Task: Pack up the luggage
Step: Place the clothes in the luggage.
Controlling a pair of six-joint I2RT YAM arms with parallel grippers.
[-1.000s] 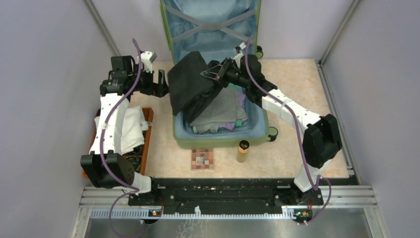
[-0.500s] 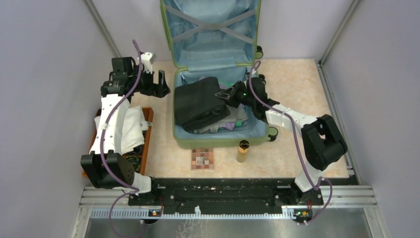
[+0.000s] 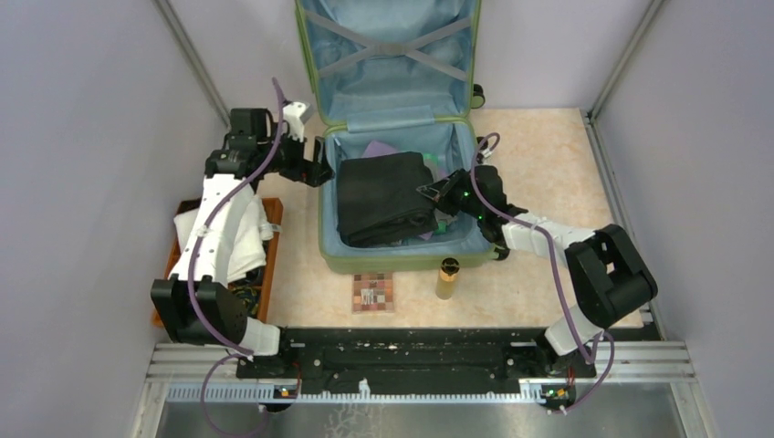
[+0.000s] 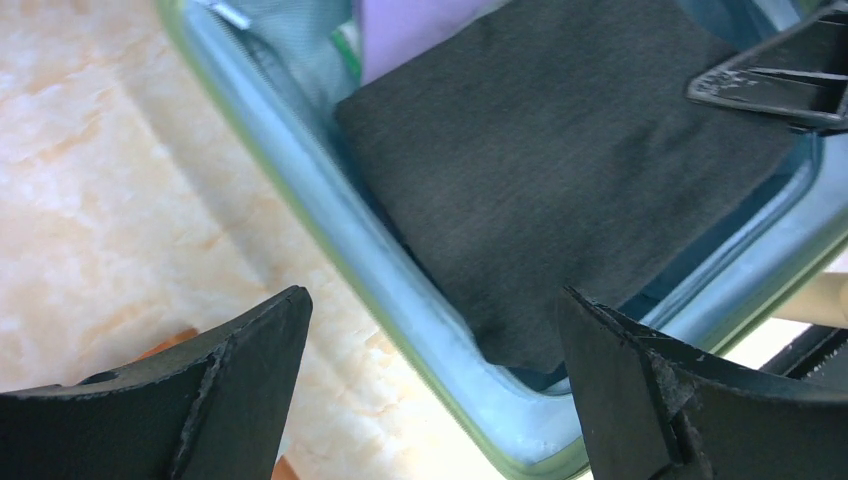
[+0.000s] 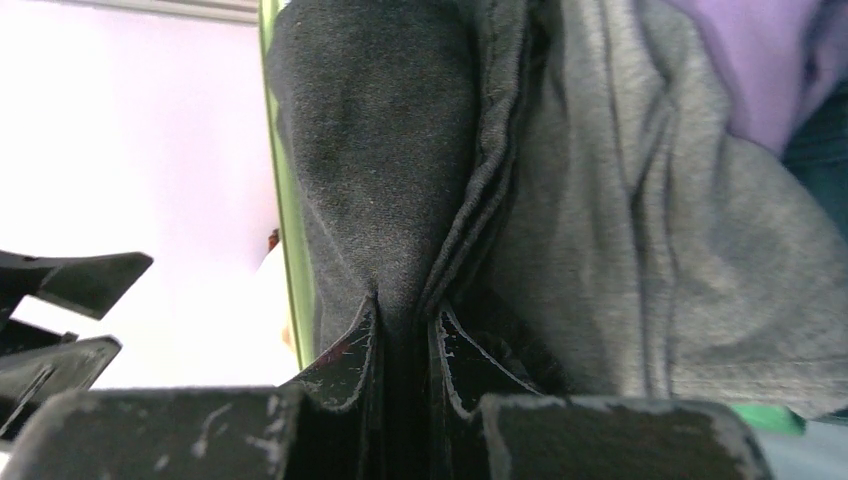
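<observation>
The luggage lies open, its blue-lined lid leaning against the back wall. In its base a folded black garment lies flat over grey and purple clothes. My right gripper is low inside the case, shut on the black garment's right edge; the cloth is pinched between its fingers. My left gripper hovers open over the case's left rim with nothing between its fingers. The black garment shows beyond them.
A wooden tray with white cloth sits left of the case. In front of the case lie a checkered palette and a small amber bottle. Walls close in on three sides.
My right gripper has come down and toward me, laying the black garment flat in the case. The left arm has shifted right to the case's left rim, still open.
</observation>
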